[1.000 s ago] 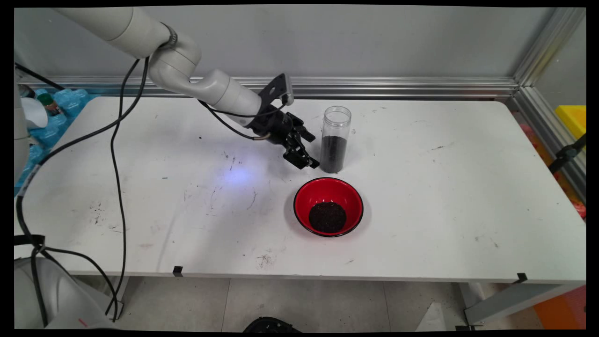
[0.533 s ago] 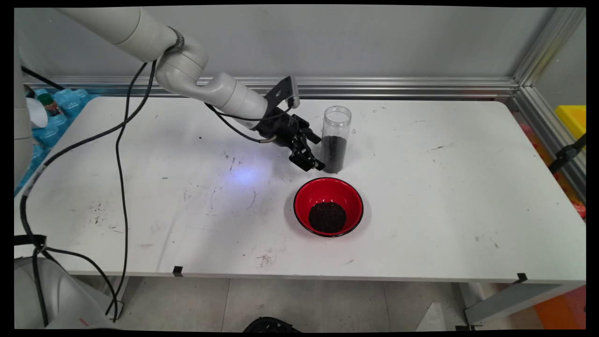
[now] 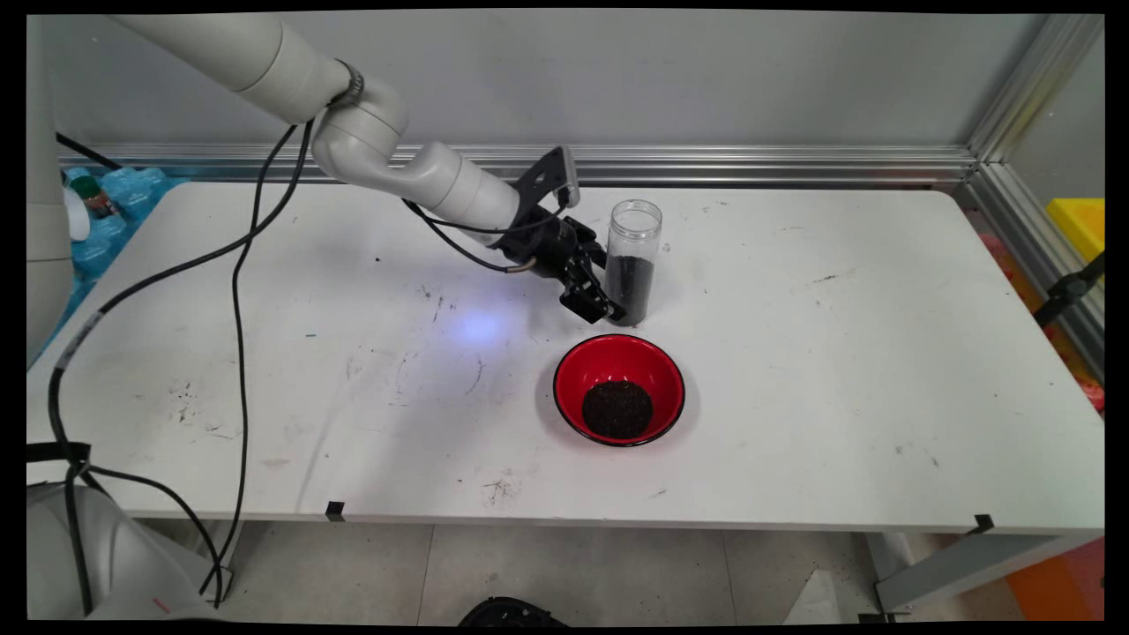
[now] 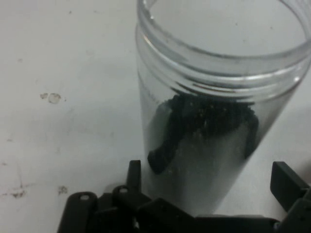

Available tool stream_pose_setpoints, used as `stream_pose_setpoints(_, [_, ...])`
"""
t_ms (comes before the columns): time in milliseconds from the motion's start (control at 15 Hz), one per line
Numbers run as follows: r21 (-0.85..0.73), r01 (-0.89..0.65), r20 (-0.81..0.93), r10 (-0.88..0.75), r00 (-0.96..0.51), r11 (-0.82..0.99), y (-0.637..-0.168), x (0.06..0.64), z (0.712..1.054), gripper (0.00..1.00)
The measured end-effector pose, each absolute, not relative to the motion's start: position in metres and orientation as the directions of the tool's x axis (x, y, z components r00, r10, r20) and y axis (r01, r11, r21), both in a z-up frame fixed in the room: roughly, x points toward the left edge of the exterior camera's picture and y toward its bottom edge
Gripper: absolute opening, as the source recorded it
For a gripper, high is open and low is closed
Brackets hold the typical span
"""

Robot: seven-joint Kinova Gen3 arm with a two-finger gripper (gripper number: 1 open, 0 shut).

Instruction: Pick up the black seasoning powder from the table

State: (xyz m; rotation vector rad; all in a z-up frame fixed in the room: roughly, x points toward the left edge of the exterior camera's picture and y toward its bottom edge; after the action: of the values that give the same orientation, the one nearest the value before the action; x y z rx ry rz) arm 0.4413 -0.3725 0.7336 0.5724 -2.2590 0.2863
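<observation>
Main view, my gripper point(image 3: 607, 304) low at the jar point(image 3: 632, 262) toward the table's point(image 3: 882, 353) far edge, red bowl point(image 3: 619, 389) just nearer, right half bare; hand view, fingers point(image 4: 286, 182) spread wide, jar point(image 4: 214, 111) between them, nothing clamped.

Clear jar point(image 3: 632, 262) upright, open-topped, part-filled with dark grains; behind red bowl point(image 3: 619, 389)
</observation>
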Motion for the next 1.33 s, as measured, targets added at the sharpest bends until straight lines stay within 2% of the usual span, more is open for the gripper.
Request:
stream_pose_setpoints(1267, [-0.018,-0.487,0.736,-0.318,-0.598,0.873,-0.384,0.428,0.720,1.00])
stream_pose_setpoints(1333, [-0.017,-0.486,0.735,-0.319,-0.598,0.874,-0.384,0.427,0.719,0.00])
